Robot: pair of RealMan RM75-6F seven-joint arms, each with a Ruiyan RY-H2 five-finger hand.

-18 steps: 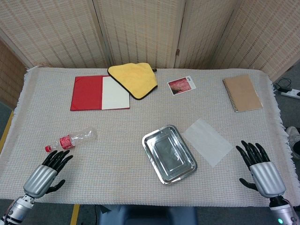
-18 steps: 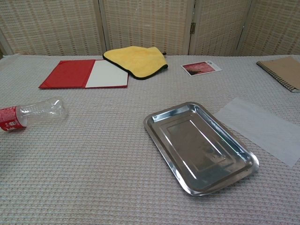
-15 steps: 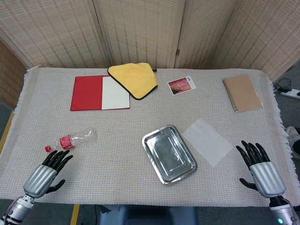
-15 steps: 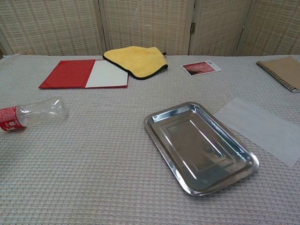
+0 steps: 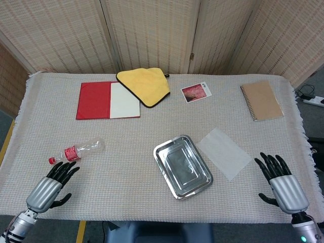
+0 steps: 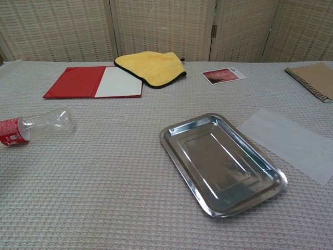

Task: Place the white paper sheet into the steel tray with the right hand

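We find the paper (image 5: 224, 153) flat on the table (image 5: 126, 167), just beside the tray (image 5: 183, 166), toward the right edge. Right hand (image 5: 281, 184) near the front right corner, fingers spread, empty; left hand (image 5: 49, 186) likewise (bottle (image 5: 77, 150) label unreadable).

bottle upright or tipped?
Tipped. The bottle lies on its side on the tablecloth, red cap toward the left hand.
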